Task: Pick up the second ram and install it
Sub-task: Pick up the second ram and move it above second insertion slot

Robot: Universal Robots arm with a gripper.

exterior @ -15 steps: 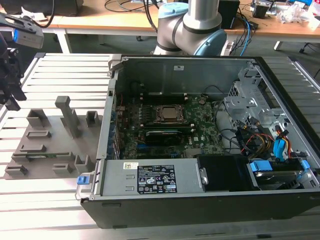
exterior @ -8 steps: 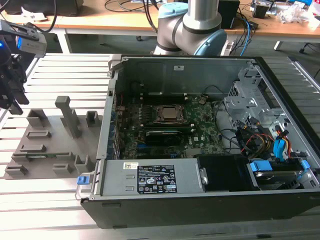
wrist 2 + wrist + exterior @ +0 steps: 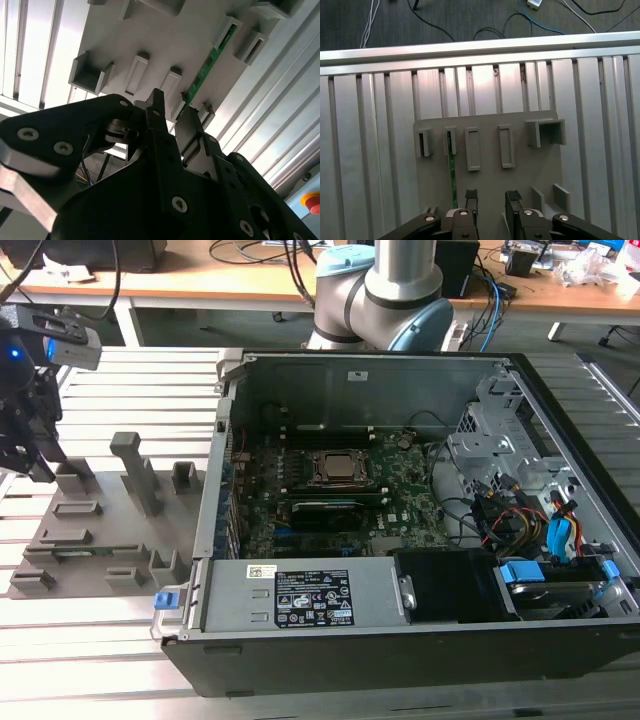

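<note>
My gripper (image 3: 491, 199) hangs over the grey holder plate (image 3: 540, 175) on the slatted worktop (image 3: 370, 150). Its fingers (image 3: 470, 197) are apart and nothing is between them.

The second ram (image 3: 451, 170) stands on edge in the plate, its far end in one of the slot blocks. In the first wrist view it shows as a thin green line.

- **Key relation:** the stick is not inside my gap. It sits just outside one finger, very near it, so my centreline is offset sideways from the board.
- **Long axis:** it runs away from my fingertips along the plate, parallel to the neighbouring empty slots. The line from one finger to the other crosses that axis. My opening direction looks right to me, and only the sideways position is off.

In the second wrist view the second ram (image 3: 206, 65) runs diagonally from beside the gripper (image 3: 172, 112) toward the plate's far blocks, again off to one side.

In the exterior view my gripper (image 3: 30, 450) is at the exterior view's left, above the holder plate (image 3: 100, 540). It is well apart from the open computer case (image 3: 400, 640) and the motherboard (image 3: 400, 495). I judge the pick-up as not yet made.
</note>
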